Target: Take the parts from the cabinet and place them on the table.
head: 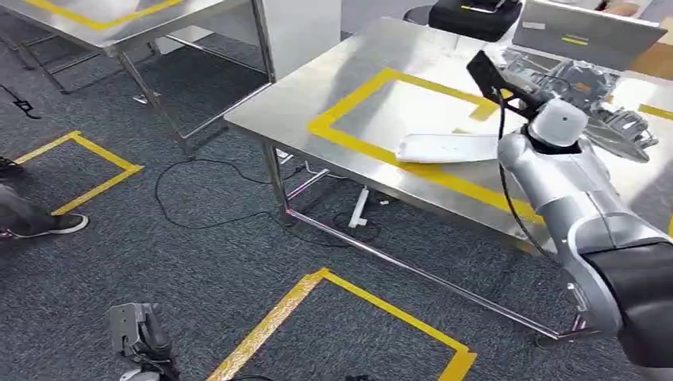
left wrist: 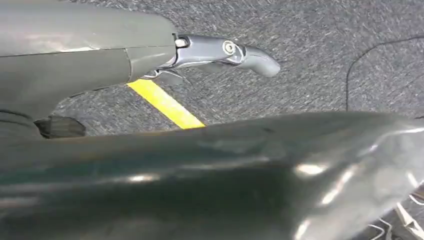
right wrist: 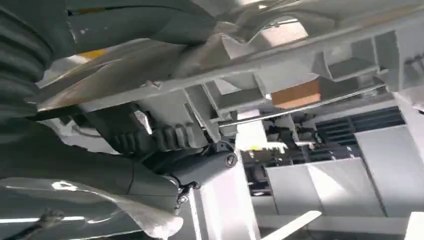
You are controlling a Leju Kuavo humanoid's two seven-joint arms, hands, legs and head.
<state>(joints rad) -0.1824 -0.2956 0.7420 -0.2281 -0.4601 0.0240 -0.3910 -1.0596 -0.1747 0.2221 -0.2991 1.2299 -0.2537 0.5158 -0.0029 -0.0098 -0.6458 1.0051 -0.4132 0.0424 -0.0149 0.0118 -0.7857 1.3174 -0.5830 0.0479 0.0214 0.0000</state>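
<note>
1. The right arm [head: 571,198] is reaching out over the steel table [head: 357,87], carrying a grey ribbed plastic part in a clear bag [head: 587,95] above the far right of the tabletop.
2. In the right wrist view the right hand [right wrist: 165,150] is grasping that part [right wrist: 300,65]: the dark fingers [right wrist: 155,137] are curling up against its ribbed underside and the thumb [right wrist: 210,167] is pressing close beside them, with bag film crumpling around the hold.
3. Judgement: the part is being held from below and kept level, likely so it can go down flat on the table without slipping from the bag.
4. The part is lying directly against the right hand, on the side away from the wrist cover, and it appears to be clear of the tabletop; whether any edge is touching the surface cannot be told.
5. A white flat part [head: 448,148] is lying on the table, across the near edge of the yellow tape rectangle [head: 381,87], well apart from the carried piece.
6. The left hand [left wrist: 220,52] is hanging over grey carpet beside a yellow floor stripe [left wrist: 165,105]; one finger is extending with nothing on it, but whether the whole hand is released or clenched cannot be told.
7. Judgement: the delivery step is in hand, with lowering and letting go not yet done.
</note>
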